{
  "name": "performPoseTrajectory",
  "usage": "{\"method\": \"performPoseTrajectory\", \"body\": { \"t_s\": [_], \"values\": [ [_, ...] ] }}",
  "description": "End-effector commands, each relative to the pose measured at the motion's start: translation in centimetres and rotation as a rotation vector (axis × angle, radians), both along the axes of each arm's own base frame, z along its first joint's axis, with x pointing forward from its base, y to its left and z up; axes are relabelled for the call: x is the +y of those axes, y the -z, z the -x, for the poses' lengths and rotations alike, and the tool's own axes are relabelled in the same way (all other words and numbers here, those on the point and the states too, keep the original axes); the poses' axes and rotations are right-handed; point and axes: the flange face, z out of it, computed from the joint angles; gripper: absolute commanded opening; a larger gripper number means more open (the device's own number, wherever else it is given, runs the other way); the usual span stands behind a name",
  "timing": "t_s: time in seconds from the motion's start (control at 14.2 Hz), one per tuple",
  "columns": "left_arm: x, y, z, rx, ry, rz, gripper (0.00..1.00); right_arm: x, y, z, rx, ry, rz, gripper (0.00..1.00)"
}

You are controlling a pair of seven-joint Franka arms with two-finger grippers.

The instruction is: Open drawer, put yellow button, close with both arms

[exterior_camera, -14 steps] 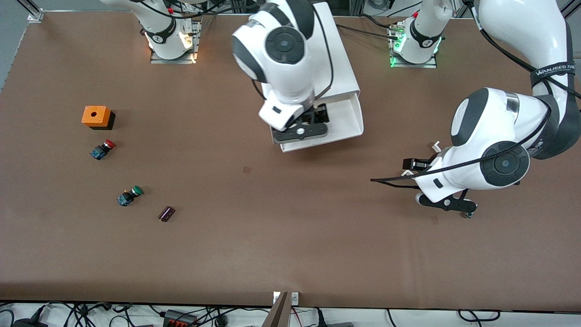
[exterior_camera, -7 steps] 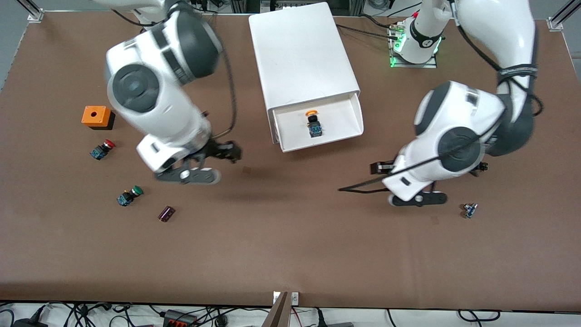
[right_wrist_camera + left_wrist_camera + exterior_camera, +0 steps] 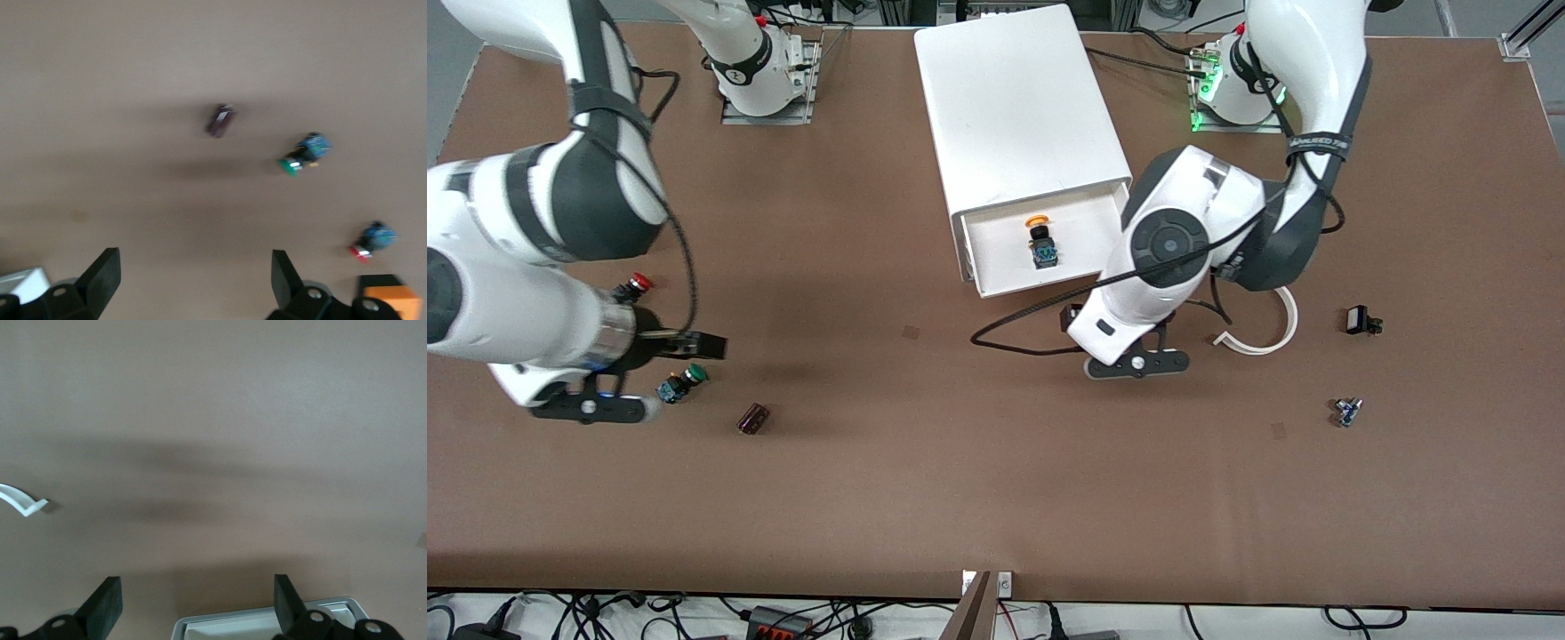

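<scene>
The yellow button point(image 3: 1040, 240) lies in the open drawer point(image 3: 996, 283). The left gripper point(image 3: 195, 605), fingers wide and empty, hangs high over the table in front of it. The right gripper point(image 3: 193, 281), also wide and empty, is above the green-capped button point(image 3: 682, 381).

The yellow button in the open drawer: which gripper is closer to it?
Left. The left gripper hovers just in front of the drawer holding the yellow button; the right gripper is by the green-capped button.
</scene>
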Motion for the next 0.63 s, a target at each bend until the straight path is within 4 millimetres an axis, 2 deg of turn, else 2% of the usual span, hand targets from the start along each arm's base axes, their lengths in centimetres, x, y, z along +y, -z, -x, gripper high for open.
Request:
{"method": "performPoseTrajectory", "body": {
  "t_s": [0.0,0.14,0.35,0.56],
  "values": [
    [-0.7,0.8,2.2,-0.03,-0.005,0.007,1.0,-4.2,-1.4,0.8,0.004,-0.073,0.013,1.0],
    [-1.0,1.5,4.3,-0.053,-0.037,0.018,1.0,-7.0,-2.0,0.5,-0.014,-0.066,0.007,1.0],
    [-2.5,2.1,6.7,-0.033,-0.065,0.015,1.0,-11.4,-6.4,1.3,-0.083,0.0,0.001,1.0],
    [-4.2,3.7,9.6,0.019,-0.03,0.006,1.0,-13.5,-9.4,3.2,-0.115,0.028,0.003,1.0]
  ]
}}
